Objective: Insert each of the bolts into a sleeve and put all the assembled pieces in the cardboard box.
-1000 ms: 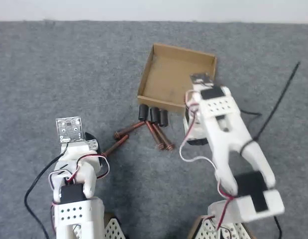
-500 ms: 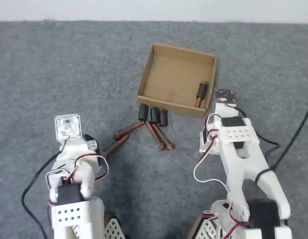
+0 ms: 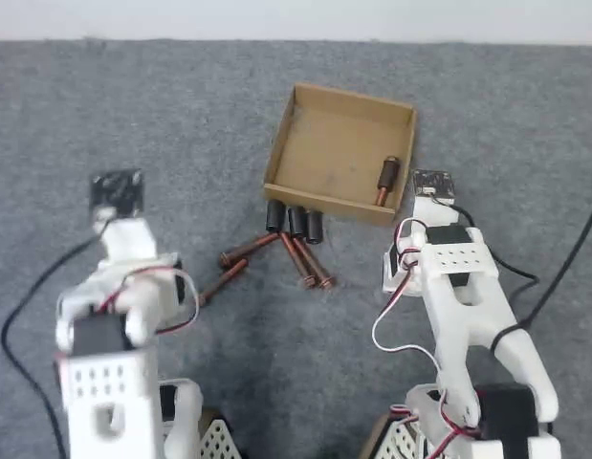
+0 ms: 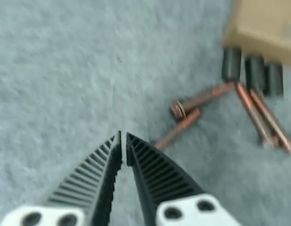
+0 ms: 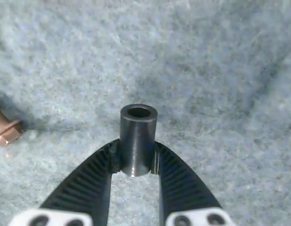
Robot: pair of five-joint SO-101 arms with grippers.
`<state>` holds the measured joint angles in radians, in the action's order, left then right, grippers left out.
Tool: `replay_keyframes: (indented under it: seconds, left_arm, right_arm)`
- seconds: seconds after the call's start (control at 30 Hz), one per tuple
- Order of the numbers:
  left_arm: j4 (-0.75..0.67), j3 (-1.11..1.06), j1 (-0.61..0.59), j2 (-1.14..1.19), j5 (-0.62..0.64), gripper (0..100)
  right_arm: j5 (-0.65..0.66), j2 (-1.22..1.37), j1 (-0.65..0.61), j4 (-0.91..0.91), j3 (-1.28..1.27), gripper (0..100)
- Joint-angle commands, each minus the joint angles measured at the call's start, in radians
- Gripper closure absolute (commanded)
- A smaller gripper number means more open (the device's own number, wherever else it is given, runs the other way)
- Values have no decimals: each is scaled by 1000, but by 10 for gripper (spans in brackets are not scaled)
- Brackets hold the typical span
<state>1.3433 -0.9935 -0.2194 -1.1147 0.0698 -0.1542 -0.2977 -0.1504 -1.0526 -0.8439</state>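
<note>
Cardboard tells me the most: the shallow brown cardboard box (image 3: 324,199) at the far middle of the grey felt mat (image 3: 181,115) now shows one assembled piece (image 3: 386,180), a copper bolt in a black sleeve, lying against its right wall. A second ago my right arm hung over that near right corner and hid it. The arm has since pulled back toward me, and over the last half second it has kept its place. I take that as one delivery done.

My right gripper (image 5: 136,153) is not empty, though. It is clamped on a short black cylindrical sleeve (image 5: 138,136), held upright with its bore open to the top. I cannot tell whether the sleeve rests on the mat or hangs just above it.

My left arm has changed most in the last half second: it has risen. My left gripper (image 4: 123,136) has its jaws drawn nearly together with nothing between them. It hangs over bare mat, close to the head end of the nearest loose copper bolt (image 4: 176,134).

Four loose copper bolts (image 3: 296,256) lie fanned on the mat just on the near side of the box. Three loose black sleeves (image 3: 296,222) stand in a row just beside its near wall.

By my reckoning four sets remain. The right side has a sleeve ready, so the left must open up and collect a bolt.
</note>
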Motion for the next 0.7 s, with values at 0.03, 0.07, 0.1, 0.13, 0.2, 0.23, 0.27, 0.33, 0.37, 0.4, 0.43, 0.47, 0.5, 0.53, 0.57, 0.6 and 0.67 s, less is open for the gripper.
replay_keyframes:
  seconds: [0.03, 0.07, 0.1, 0.13, 0.2, 0.23, 0.27, 0.33, 0.37, 0.4, 0.43, 0.47, 0.5, 0.53, 0.57, 0.6, 0.67]
  left_arm:
    - [48, 177, 141, 342, 152, 988]
    - [44, 188, 169, 379, 193, 988]
    - [32, 193, 199, 411, 227, 988]
    - [12, 191, 227, 436, 253, 988]
    - [-34, 168, 269, 480, 288, 988]
    - [-61, 150, 282, 500, 302, 988]
    - [-92, 128, 287, 517, 315, 988]
    - [-152, 85, 285, 549, 324, 988]
    - [-180, 62, 285, 565, 324, 988]
    - [-203, 42, 285, 580, 324, 988]
    - [-222, 21, 285, 595, 324, 988]
    - [-241, 4, 285, 612, 324, 988]
    - [-258, -12, 285, 628, 324, 988]
    - [-272, -24, 285, 647, 325, 988]
    - [-284, -35, 285, 666, 325, 988]
    - [-292, -41, 285, 687, 325, 988]
    - [-307, -38, 285, 732, 325, 988]
  right_arm:
    - [18, -54, 12, 15, 6, 991]
    - [18, -54, 12, 15, 6, 991]
    - [18, -54, 12, 15, 6, 991]
    - [18, -54, 12, 15, 6, 991]
    - [18, -54, 12, 15, 6, 991]
    - [18, -54, 12, 15, 6, 991]
    - [18, -54, 12, 15, 6, 991]
    - [18, -54, 12, 15, 6, 991]
    - [18, -54, 12, 15, 6, 991]
    - [18, -54, 12, 16, 6, 991]
    - [18, -54, 12, 16, 6, 991]
    - [18, -54, 12, 16, 6, 991]
    - [18, -54, 12, 16, 6, 991]
    - [18, -54, 12, 16, 6, 991]
    - [18, -54, 12, 16, 6, 991]
    - [18, -54, 12, 16, 6, 991]
    - [18, -54, 12, 16, 6, 991]
